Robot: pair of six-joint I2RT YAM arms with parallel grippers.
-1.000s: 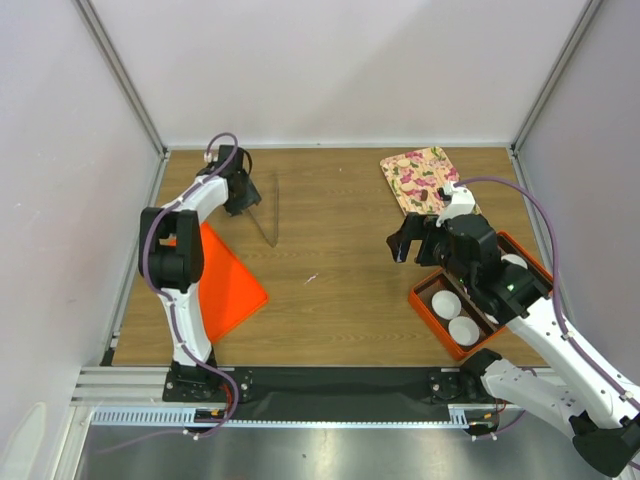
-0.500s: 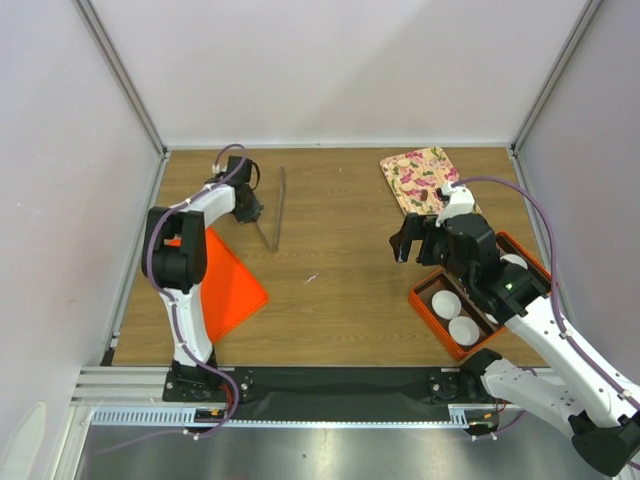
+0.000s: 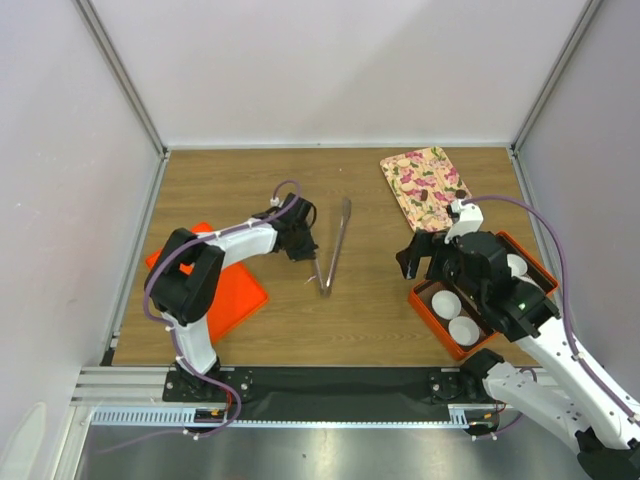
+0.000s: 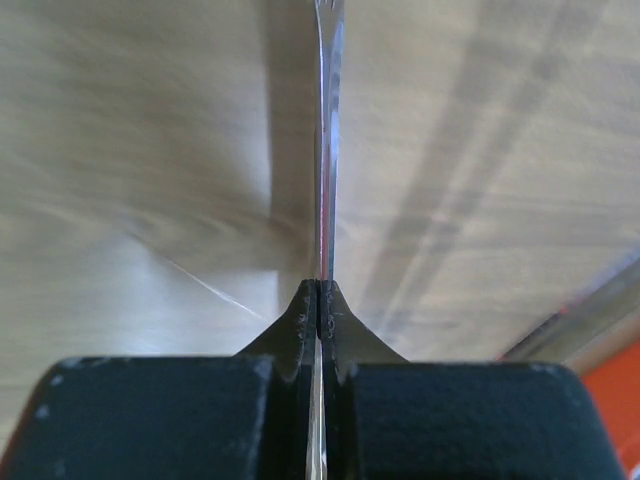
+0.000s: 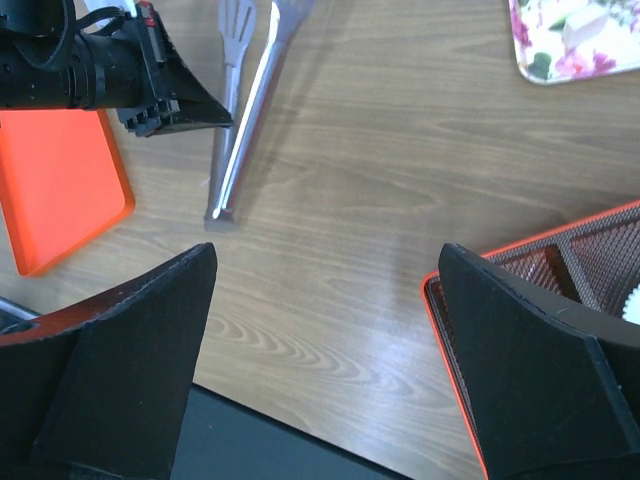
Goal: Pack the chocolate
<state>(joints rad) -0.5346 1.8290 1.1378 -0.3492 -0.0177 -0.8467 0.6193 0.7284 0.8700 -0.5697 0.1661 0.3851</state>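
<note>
My left gripper (image 3: 308, 248) is shut on a pair of metal tongs (image 3: 335, 243) near the middle of the table. The left wrist view shows the jaws pressed together on the thin metal, with the tongs (image 4: 327, 150) running edge-on away from the left gripper (image 4: 318, 300). From the right wrist view, the left gripper (image 5: 215, 118) pinches the tongs (image 5: 252, 110) from the side. My right gripper (image 3: 417, 256) hangs open and empty by the orange box (image 3: 432, 318); between its jaws is bare wood (image 5: 325, 275). I cannot make out the chocolate; dark spots on the floral tray (image 3: 424, 180) blend with its pattern.
The orange mesh box (image 5: 600, 250) at the right holds white paper cups (image 3: 446, 305). A flat orange lid (image 3: 235, 290) lies at the left under the left arm. The floral tray (image 5: 575, 45) sits at the back right. Walls close in three sides.
The left gripper closed on the tongs and swung them from the back left corner to the table's middle. The right arm shifted slightly toward the near edge, still open.
</note>
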